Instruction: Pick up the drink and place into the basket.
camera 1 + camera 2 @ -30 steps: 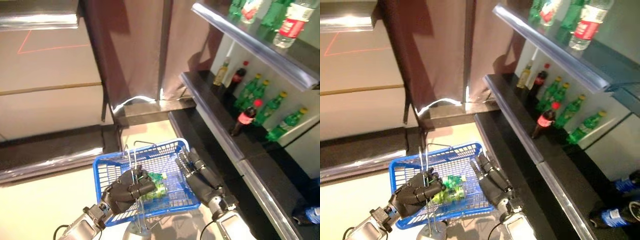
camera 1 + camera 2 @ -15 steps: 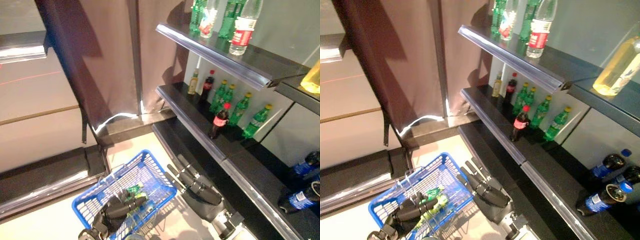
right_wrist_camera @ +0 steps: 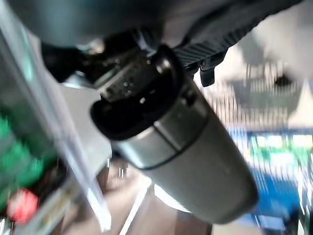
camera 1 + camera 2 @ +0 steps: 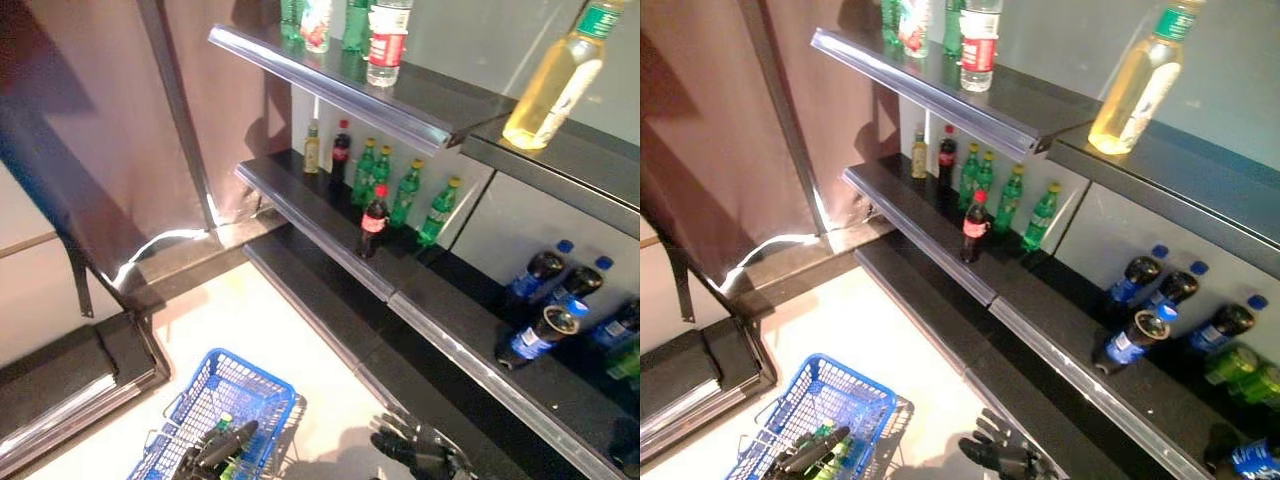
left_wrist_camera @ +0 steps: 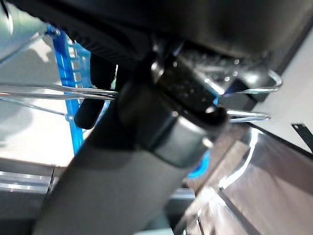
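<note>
Blue basket (image 4: 236,397) on the floor (image 4: 270,330), green drink (image 4: 222,425) inside. Left hand (image 4: 215,447) curled around the wire handles (image 5: 29,91). Right hand (image 4: 415,447) beside the basket, fingers spread, empty. Shelf (image 4: 330,215) with bottles (image 4: 374,222).

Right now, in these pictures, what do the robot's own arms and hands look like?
Both hands are dark, nearly black. The left hand and the right hand show only at the bottom of the eye views. In the left wrist view, a smooth silver-grey round arm segment joins a dark, glossy wrist piece. The right wrist view shows the same grey tube, ending in a dark collar.
</note>
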Motion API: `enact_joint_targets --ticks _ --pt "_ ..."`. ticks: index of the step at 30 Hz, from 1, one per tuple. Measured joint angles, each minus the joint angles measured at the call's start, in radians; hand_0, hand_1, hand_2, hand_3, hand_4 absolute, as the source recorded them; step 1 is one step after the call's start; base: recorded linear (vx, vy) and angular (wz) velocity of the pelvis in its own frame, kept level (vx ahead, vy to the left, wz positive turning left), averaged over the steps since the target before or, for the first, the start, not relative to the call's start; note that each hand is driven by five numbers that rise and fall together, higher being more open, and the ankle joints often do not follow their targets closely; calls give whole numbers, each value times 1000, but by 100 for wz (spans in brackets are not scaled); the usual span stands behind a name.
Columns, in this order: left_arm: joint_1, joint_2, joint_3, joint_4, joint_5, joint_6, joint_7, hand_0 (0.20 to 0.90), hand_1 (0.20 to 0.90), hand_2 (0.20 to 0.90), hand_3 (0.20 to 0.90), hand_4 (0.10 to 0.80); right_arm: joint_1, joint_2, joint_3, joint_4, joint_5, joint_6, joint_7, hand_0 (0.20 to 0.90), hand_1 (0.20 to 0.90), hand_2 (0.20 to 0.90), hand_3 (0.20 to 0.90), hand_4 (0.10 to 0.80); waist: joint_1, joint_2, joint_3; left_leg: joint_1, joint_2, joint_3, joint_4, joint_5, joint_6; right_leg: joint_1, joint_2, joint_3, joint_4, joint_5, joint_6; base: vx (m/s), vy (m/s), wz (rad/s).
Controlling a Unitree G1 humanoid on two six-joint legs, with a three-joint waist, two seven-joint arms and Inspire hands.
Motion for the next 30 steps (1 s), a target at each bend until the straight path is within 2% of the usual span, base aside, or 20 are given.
enact_joint_targets --ticks 3,5,6,7,8,9,10,11,13,15,16,17,19,21,23,24,26,27,29,30 --pt "-66 -41 27 96 -1 -7 0 300 300 300 200 100 -66 38 -41 162 -83 -15 -43 900 900 900 900 800 -3 26 9 -45 19 11 30 7 5 -78 9 -10 111 -37 -20 -258 -149 -15" --pt "-143 -66 43 199 -1 -24 -2 300 300 300 200 100 -142 60 -72 285 -133 -30 -64 900 900 900 900 800 -1 26 14 -88 10 5 106 25 11 -118 1 -6 142 -52 -40 -229 -71 -2" --pt "-179 -80 57 234 -1 -25 -6 300 300 300 200 100 -180 68 -76 331 -156 -27 -75 900 900 900 900 800 1 18 21 -107 -7 -5 153 36 3 -118 -22 -1 135 -44 -45 -211 -23 -18" --pt "-196 -93 71 246 -1 -32 -8 300 300 300 200 100 -206 75 -79 371 -182 -26 -91 900 900 900 900 800 9 6 25 -131 -43 -24 223 29 -2 -113 -44 11 107 -20 -46 -146 -6 -47" --pt "-206 -107 69 249 -1 -41 -11 300 300 300 200 100 -225 77 -79 399 -199 -26 -105 900 900 900 900 800 10 -5 26 -154 -114 -66 320 -10 -11 -105 -71 30 62 11 -38 -133 23 -62" --pt "-197 -128 70 249 -1 -48 -15 300 300 300 200 100 -222 66 -80 401 -212 -27 -116 900 900 900 900 800 10 4 23 -148 -165 -77 346 -41 20 -88 -83 43 26 23 -29 -100 45 -57" --pt "-182 -150 70 252 -1 -58 -22 300 300 300 200 100 -209 63 -93 411 -213 -27 -132 900 900 900 900 800 -6 25 14 -128 -189 -66 322 -60 53 -81 -74 47 -14 48 -22 -123 68 -33" --pt "-182 -164 74 263 -1 -65 -24 300 300 300 200 100 -198 75 -109 439 -216 -24 -146 900 900 900 900 800 -14 27 13 -109 -196 -77 283 -68 56 -77 -74 55 -31 73 -14 -116 98 -23" --pt "-192 -184 74 295 -1 -66 -31 300 300 300 200 100 -197 102 -152 512 -215 -38 -163 900 900 900 900 800 -27 57 9 -75 -172 -74 192 -138 84 -92 -38 58 -54 104 -5 -118 56 -32" --pt "-212 -160 94 376 -1 -59 -21 300 300 300 200 100 -214 150 -160 542 -216 -63 -183 900 900 900 900 800 -31 28 5 -52 -177 -50 104 -129 95 -107 -41 91 -62 117 7 -117 -17 -59" --pt "-215 -136 104 413 2 -57 -22 300 300 300 200 100 -216 186 -162 558 -216 -79 -190 900 900 900 900 800 -36 -3 -7 -41 -173 -40 72 -112 95 -115 -20 82 -29 113 13 -142 -28 -54" --pt "-219 -130 108 417 1 -53 -19 300 300 300 200 100 -210 206 -162 559 -216 -88 -194 900 900 900 900 800 -40 -18 -11 -41 -167 -39 59 -104 95 -123 3 83 0 85 -10 -161 -41 -42" --pt "-245 -120 107 473 6 -46 -23 300 300 300 200 100 -209 227 -163 571 -232 -110 -205 900 900 900 900 800 -59 -29 -13 -18 -168 -50 16 -66 98 -116 37 137 7 60 -17 -138 -53 -16" --pt "-266 -121 104 504 15 -20 -25 300 300 300 200 100 -214 232 -164 579 -233 -120 -214 900 900 900 900 800 -86 -25 -12 4 -174 -40 -15 -46 100 -113 31 138 6 71 -27 -204 -115 -8" --pt "-266 -125 105 510 14 -19 -28 300 300 300 200 100 -220 233 -165 590 -250 -132 -214 900 900 900 900 800 -80 -20 -11 30 -173 -5 -38 -44 101 -117 36 133 5 80 -33 -163 -139 -45" --pt "-266 -125 107 526 12 -19 -28 300 300 300 200 100 -224 234 -166 601 -257 -140 -215 900 900 900 900 800 -83 -15 -13 39 -165 21 -46 -44 102 -119 29 130 8 77 -23 -200 -215 -53" --pt "-262 -131 118 528 12 -22 -28 300 300 300 200 100 -248 232 -181 625 -259 -143 -218 900 900 900 900 800 -80 3 -14 42 -138 71 -49 -47 98 -149 25 102 111 26 4 -221 -279 -44" --pt "-261 -134 124 528 12 -24 -28 300 300 300 200 100 -255 229 -184 632 -263 -143 -219 900 900 900 900 800 -79 9 -14 42 -128 87 -49 -48 96 -155 17 93 143 9 4 -156 -263 -27" --pt "-262 -135 136 531 12 -26 -27 300 300 300 200 100 -264 213 -196 637 -289 -141 -225 900 900 900 900 800 -76 25 -14 41 -100 150 -48 -39 82 -171 -52 47 240 -41 31 -190 -400 -27" --pt "-259 -132 148 531 11 -26 -24 300 300 300 200 100 -274 210 -202 640 -317 -137 -229 900 900 900 900 800 -55 26 -13 43 -85 172 -48 -33 72 -170 -114 25 271 -64 64 -267 -622 -51"
